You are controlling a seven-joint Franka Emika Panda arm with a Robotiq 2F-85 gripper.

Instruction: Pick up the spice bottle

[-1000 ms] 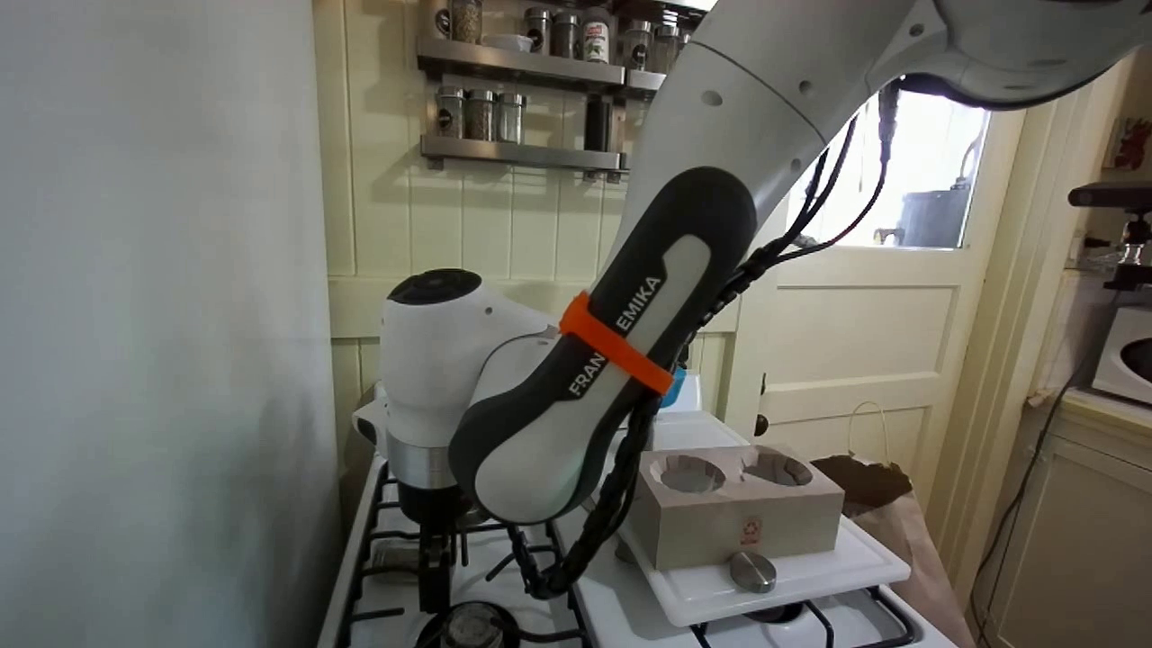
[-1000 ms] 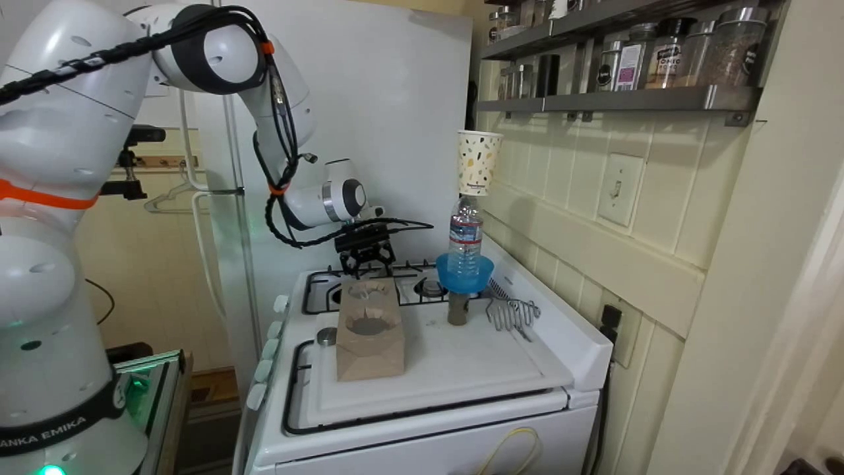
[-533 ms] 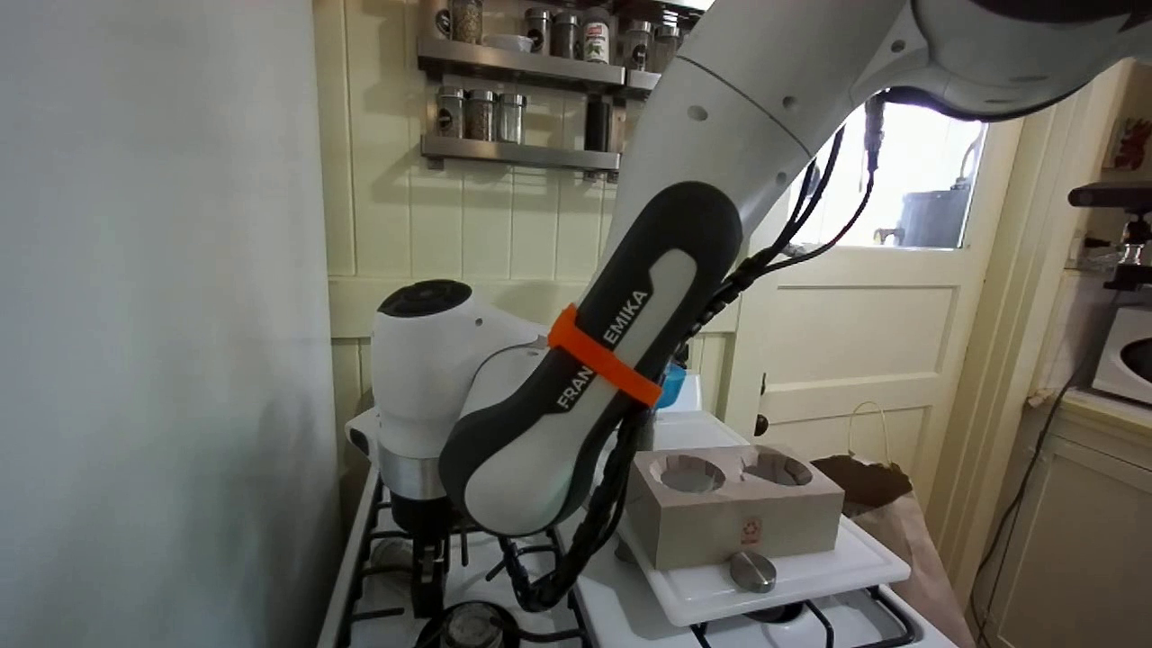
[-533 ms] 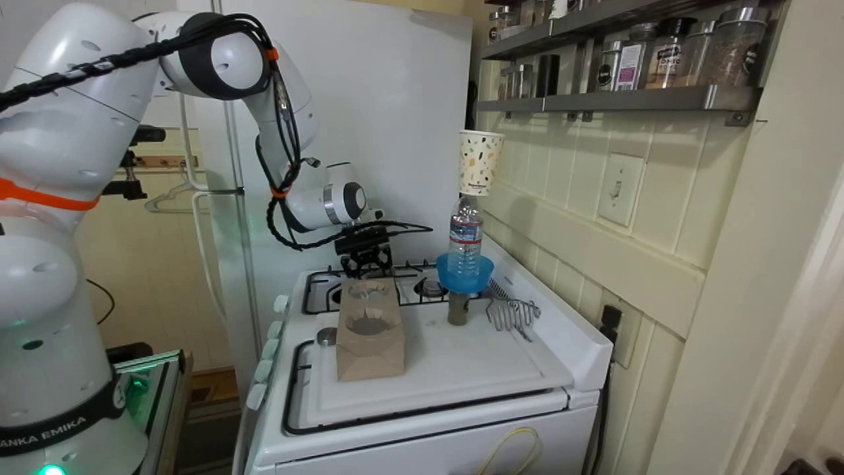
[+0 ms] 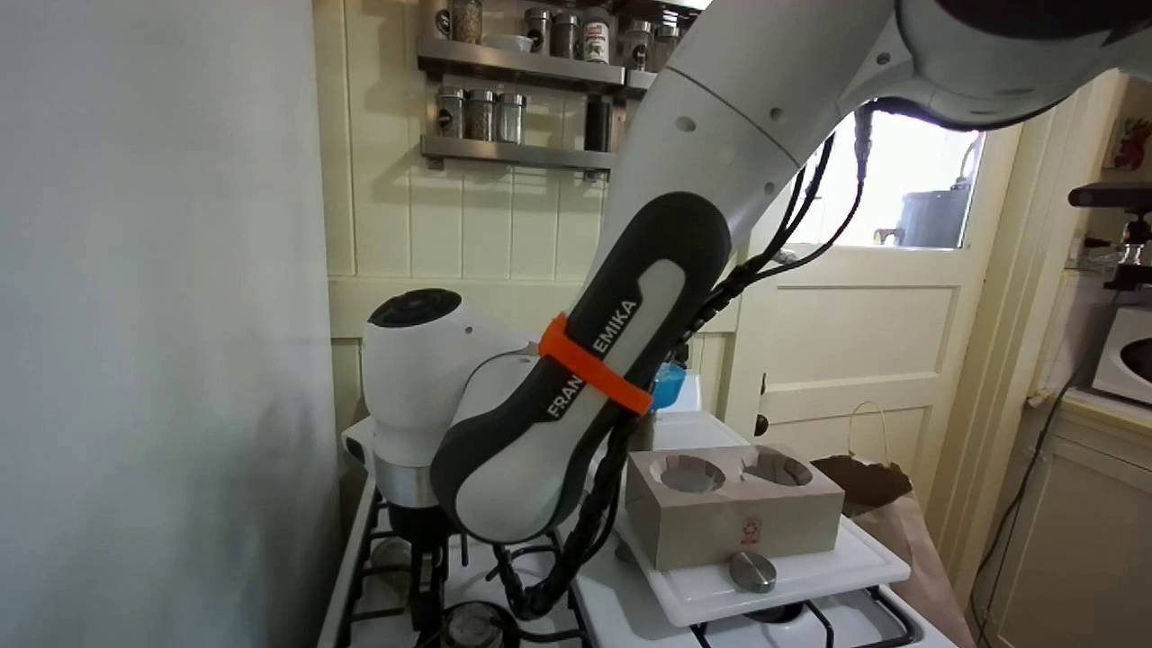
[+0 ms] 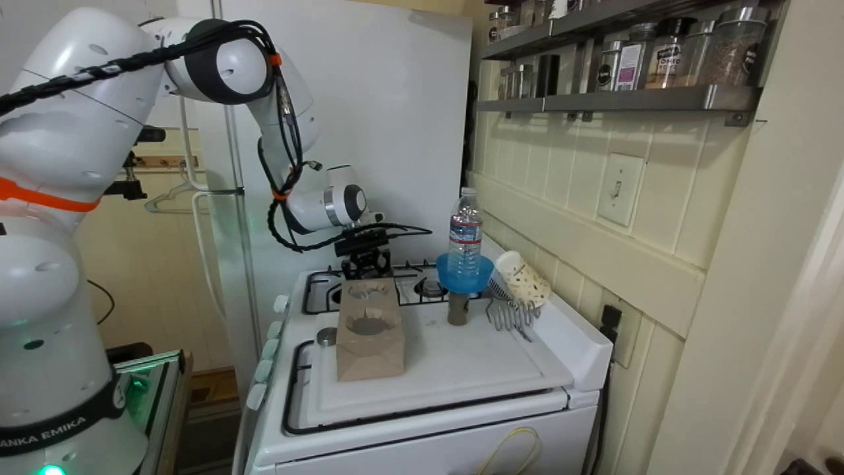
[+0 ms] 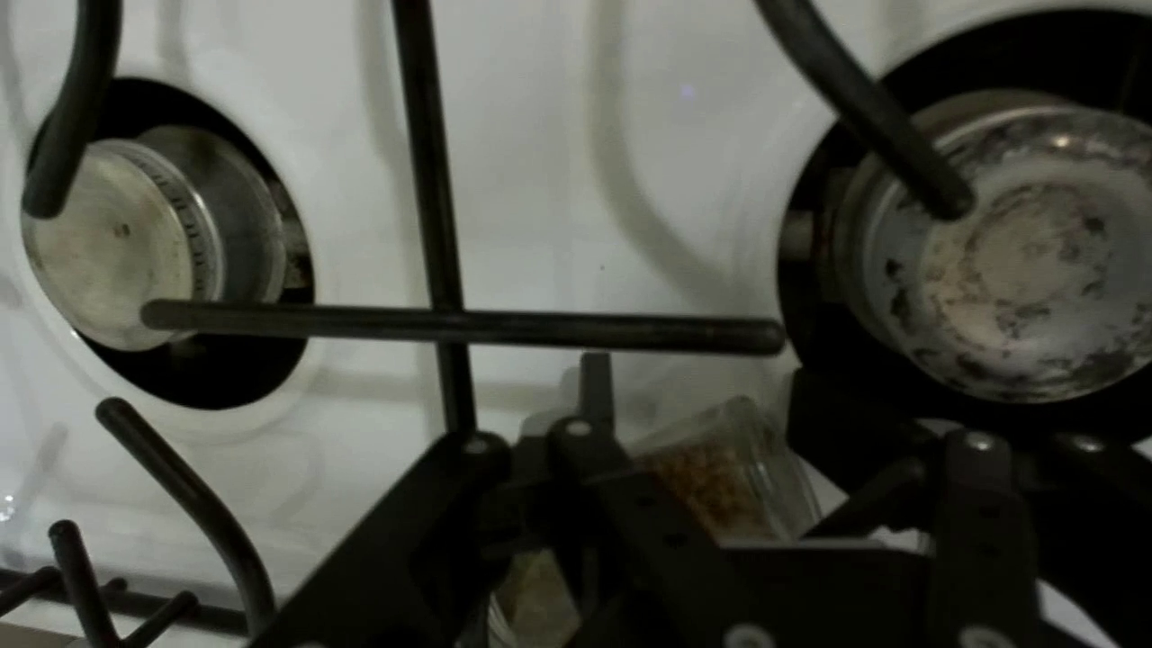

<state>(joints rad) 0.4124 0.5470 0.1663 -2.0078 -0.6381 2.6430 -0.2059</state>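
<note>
The spice bottle [image 7: 711,490] is a clear glass jar with reddish-brown contents, lying on its side at a slant on the white stove top in the wrist view. My gripper [image 7: 698,387] is over it, its fingers standing apart on either side, with some gap visible near the bottle's glass end. The black finger links hide the bottle's middle; another part of it shows lower left. In an exterior view the bottle [image 5: 392,558] is glimpsed behind a grate bar, beside the lowered gripper [image 5: 427,594]. The gripper [image 6: 366,265] also shows above the rear burners, bottle hidden there.
Black grate bars [image 7: 540,328] and burner caps [image 7: 1017,252] surround the gripper. A cardboard box [image 6: 369,356] with round holes stands close by. A brown jar [image 6: 458,310] bears a blue bowl [image 6: 465,280] and water bottle [image 6: 465,231]. A paper cup [image 6: 524,280] leans against the backsplash.
The arm has come down and shifted slightly left in an exterior view. The paper cup has fallen from atop the water bottle to the back right of the stove.
</note>
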